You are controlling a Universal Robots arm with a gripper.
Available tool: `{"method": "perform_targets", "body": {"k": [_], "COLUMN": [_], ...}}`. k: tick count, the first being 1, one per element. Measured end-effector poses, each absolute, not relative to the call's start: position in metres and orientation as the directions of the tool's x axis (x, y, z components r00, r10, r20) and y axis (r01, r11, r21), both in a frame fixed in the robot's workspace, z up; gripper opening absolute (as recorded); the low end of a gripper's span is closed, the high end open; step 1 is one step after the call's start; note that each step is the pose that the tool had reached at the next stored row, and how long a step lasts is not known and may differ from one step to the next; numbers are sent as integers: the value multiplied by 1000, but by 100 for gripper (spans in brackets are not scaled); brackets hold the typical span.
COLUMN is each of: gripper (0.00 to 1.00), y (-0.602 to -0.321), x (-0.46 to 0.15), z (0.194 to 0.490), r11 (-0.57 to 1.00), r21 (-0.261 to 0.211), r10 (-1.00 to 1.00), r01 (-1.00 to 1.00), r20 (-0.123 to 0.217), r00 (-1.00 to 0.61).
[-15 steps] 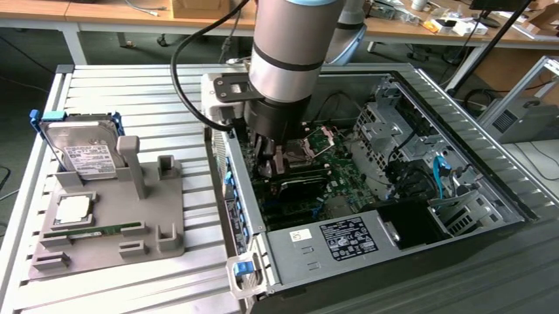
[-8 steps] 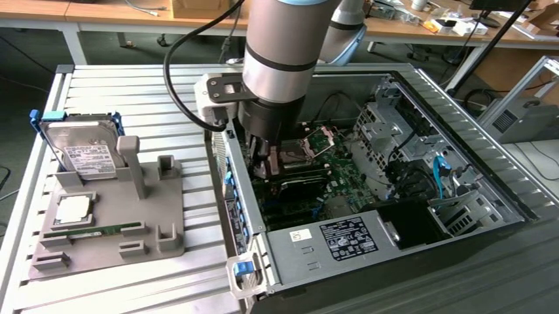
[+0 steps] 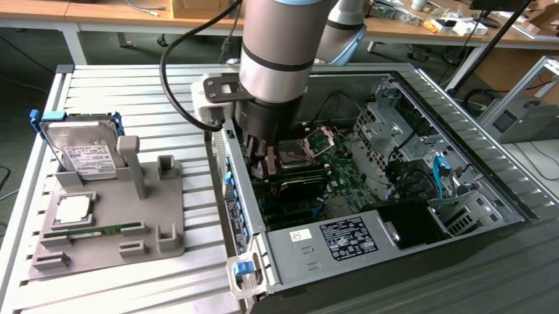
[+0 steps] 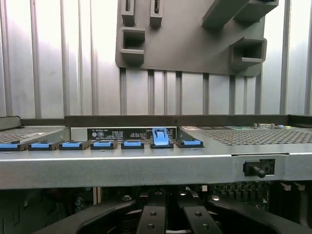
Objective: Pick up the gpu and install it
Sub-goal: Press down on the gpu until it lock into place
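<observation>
On the exterior view's left, a grey fixture tray (image 3: 166,216) lay on the slatted table, at 9 o'clock from the open computer case (image 3: 489,176). It carried a silver hard drive (image 3: 83,154) and a slim memory stick (image 3: 96,230), while its upright posts stood bare. At centre, the arm reached down into the case, with the gripper (image 3: 262,163) low beside the rear wall. In the wrist view its fingers (image 4: 151,219) were pressed together, just below a row of blue slot latches (image 4: 160,137), one of them raised. The gpu (image 3: 297,180) showed as a dark card over the motherboard, at about 5 o'clock from the fingertips and just beside them. The tips did not pinch its edge; whether they bore on it could not be told. At the case's 6 o'clock edge sat the labelled power supply (image 3: 341,239).

The pickup appeared done and the install step in hand. That step called for the card's edge to sit square in its slot, its bracket in line with the rear wall, and pressure straight down.
</observation>
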State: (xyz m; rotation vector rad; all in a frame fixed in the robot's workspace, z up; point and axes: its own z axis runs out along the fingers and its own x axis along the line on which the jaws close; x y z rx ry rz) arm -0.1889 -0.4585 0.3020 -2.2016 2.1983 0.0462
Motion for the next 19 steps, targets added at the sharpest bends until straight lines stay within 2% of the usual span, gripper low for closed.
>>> {"method": "perform_targets", "body": {"k": [19], "gripper": [11], "y": [-458], "x": [-195], "z": [302], "r11": [4], "r21": [0], "r10": [-999], "r01": [-1000], "r20": [-42], "r00": [-4]}}
